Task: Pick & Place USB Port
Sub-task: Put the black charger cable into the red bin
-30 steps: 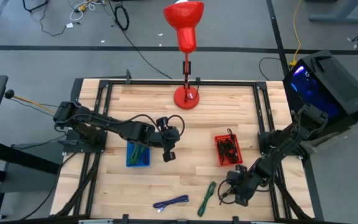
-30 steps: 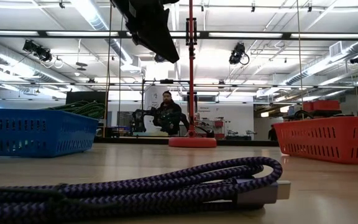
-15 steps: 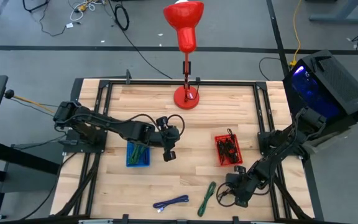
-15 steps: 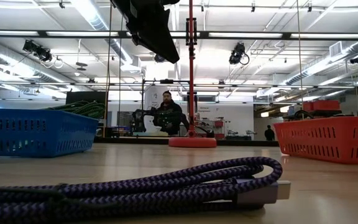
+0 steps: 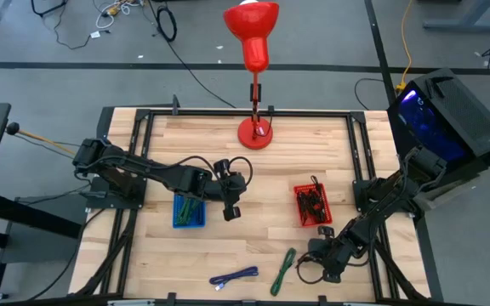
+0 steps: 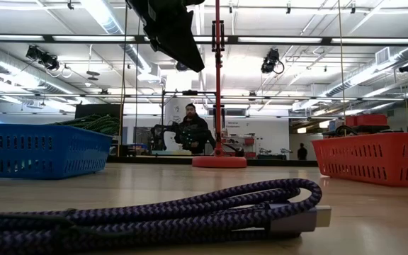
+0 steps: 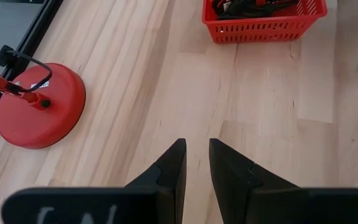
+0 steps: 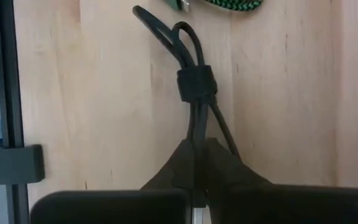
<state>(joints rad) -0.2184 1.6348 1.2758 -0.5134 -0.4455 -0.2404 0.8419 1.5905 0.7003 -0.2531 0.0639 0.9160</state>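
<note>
A black USB cable (image 8: 194,84), bundled with a strap, lies on the wood near the table's near right edge; my right gripper (image 8: 196,149) (image 5: 313,270) is shut on it. A green braided cable (image 5: 283,270) and a purple braided cable (image 5: 234,277) (image 6: 190,209) lie flat to its left. My left gripper (image 5: 230,210) (image 7: 196,163) hangs above the table's middle between a blue basket (image 5: 189,212) and a red basket (image 5: 311,204), its fingers a little apart with nothing between them. My right gripper pinches the black cable's strands (image 8: 196,127) between its two fingers, a short way from the strap on the side away from the loops. The fingers lie along the bundle. The looped end (image 8: 166,34) rests on the table.
The blue basket holds green cables and the red basket (image 7: 263,25) holds black ones. A red lamp stand (image 5: 254,132) (image 7: 39,106) sits at the far middle. Black frame rails (image 8: 5,93) run along the table's edges. Bare wood lies between the baskets.
My right gripper has sunk slightly and shut on the black cable. My left gripper has kept still.
</note>
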